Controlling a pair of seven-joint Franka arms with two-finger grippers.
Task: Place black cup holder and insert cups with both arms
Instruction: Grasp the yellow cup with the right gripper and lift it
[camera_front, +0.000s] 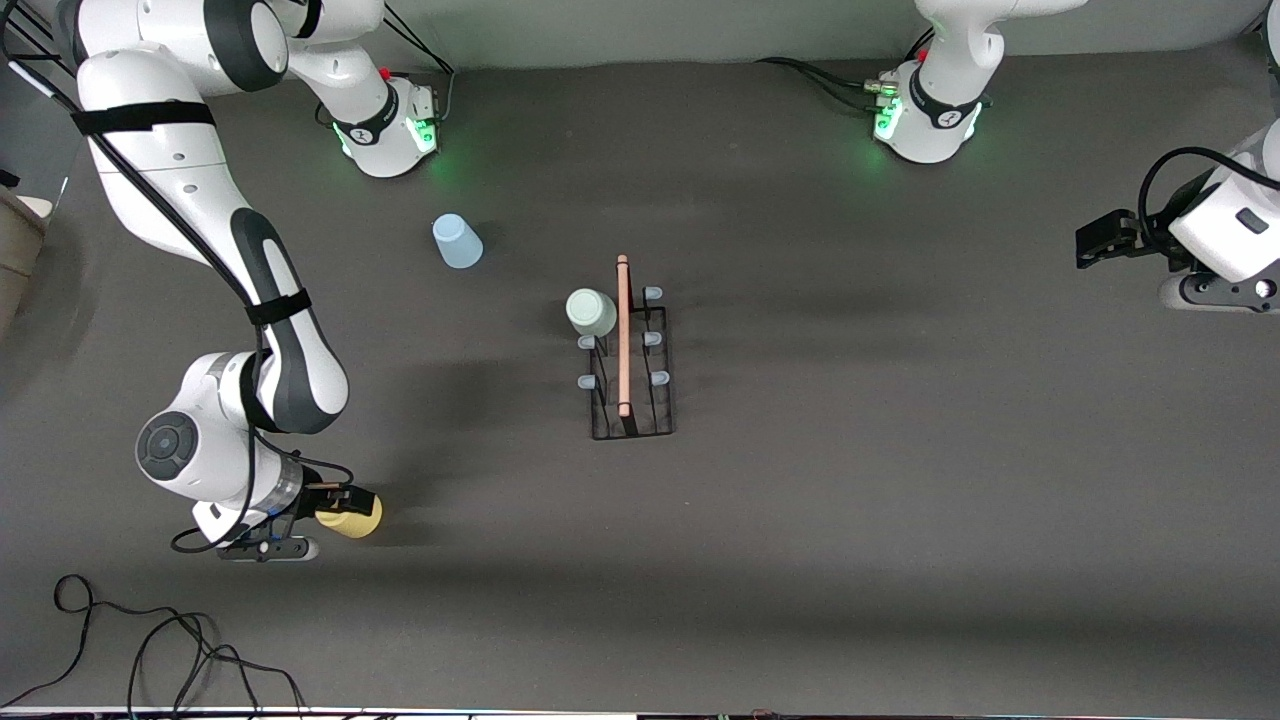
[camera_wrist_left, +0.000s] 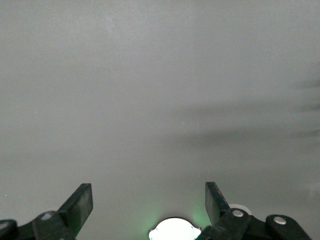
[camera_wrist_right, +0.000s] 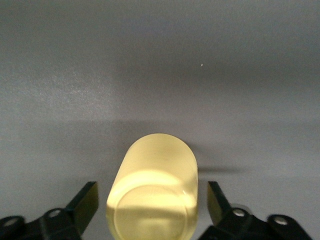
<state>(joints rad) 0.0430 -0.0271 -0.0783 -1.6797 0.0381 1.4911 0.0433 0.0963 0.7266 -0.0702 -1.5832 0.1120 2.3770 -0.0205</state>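
1. I am watching the black cup holder (camera_front: 632, 375) standing at the centre of the front view on the dark table (camera_front: 900, 500), its wooden rod handle (camera_front: 623, 335) running up and down the frame.
2. The pale green cup (camera_front: 591, 312) is sitting upside down on one of the rack's upper pegs, on the side toward the right arm's end of the table.
3. The light blue cup (camera_front: 457, 241) is standing on the table in the upper middle of the front view, well apart from the rack.
4. The right gripper (camera_front: 335, 500) is reaching into the lower left of the front view, around the yellow cup (camera_front: 352, 516); in the right wrist view the yellow cup (camera_wrist_right: 154, 187) is sitting between the fingers (camera_wrist_right: 85, 202), with a small gap showing on each side, so the jaws are not gripping it.
5. The left gripper (camera_front: 1100, 240) is waiting at the right edge of the front view over bare table, its jaws standing wide apart and holding nothing.
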